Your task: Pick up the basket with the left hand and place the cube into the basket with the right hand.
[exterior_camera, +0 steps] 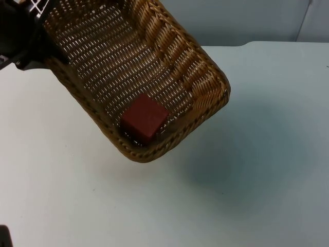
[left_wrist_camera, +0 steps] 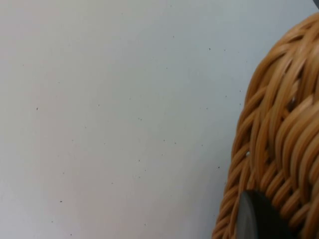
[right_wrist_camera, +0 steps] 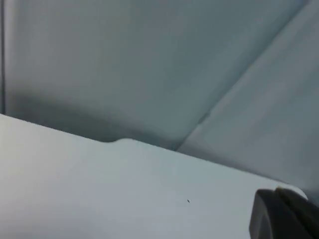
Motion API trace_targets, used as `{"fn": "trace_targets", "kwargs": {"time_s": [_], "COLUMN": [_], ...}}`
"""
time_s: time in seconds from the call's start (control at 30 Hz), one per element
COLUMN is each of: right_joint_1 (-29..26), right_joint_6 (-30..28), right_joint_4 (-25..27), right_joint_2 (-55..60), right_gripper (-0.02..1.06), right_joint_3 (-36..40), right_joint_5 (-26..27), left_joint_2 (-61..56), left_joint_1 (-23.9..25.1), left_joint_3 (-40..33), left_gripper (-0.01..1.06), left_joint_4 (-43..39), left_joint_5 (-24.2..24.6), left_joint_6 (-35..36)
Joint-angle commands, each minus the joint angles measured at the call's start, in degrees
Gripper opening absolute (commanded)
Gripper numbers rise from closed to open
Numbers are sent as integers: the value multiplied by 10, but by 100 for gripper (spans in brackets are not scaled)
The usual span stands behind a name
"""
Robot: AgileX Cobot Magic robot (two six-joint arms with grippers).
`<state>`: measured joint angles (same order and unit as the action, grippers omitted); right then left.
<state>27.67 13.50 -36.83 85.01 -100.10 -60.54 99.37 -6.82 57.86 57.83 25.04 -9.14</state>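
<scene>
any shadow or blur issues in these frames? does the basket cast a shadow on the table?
Top view: the woven brown wicker basket, held tilted above the white table top, casts a soft dark shadow on it beyond its lower corner; the dark red cube inside is sharp. Left wrist view: basket weave soft, close up. Right wrist view: hazy, no glare.

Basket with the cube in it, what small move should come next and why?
Probably level the basket and lower it gently. The left pincer holds its rim, tilted above the table, and the red cube has slid into the low corner.
</scene>
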Motion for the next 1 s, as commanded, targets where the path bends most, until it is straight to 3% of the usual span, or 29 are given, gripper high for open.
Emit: {"fn": "trace_targets", "kwargs": {"time_s": [0.0,0.23,0.63,0.73,0.83,0.97], "right_joint_1": [-10,-12,-12,-12,-12,-12], "right_joint_6": [5,0,-1,-1,-1,-1], "right_joint_4": [-3,6,41,46,46,47], "right_joint_2": [-12,-23,-24,-24,-24,-24], "right_gripper": [0,0,0,0,0,0], "right_joint_3": [-3,-3,38,51,75,81], "right_joint_5": [-33,-90,-94,-94,-94,-94], "left_joint_2": [-9,-9,-9,-9,-9,-9], "left_joint_1": [-1,-1,-1,-1,-2,-2], "left_joint_3": [2,2,2,2,2,2], "left_gripper": [0,0,0,0,0,0], "left_joint_4": [17,18,15,14,14,13], "left_joint_5": [-3,-3,-16,4,12,16], "left_joint_6": [5,5,1,-25,-132,-188]}}
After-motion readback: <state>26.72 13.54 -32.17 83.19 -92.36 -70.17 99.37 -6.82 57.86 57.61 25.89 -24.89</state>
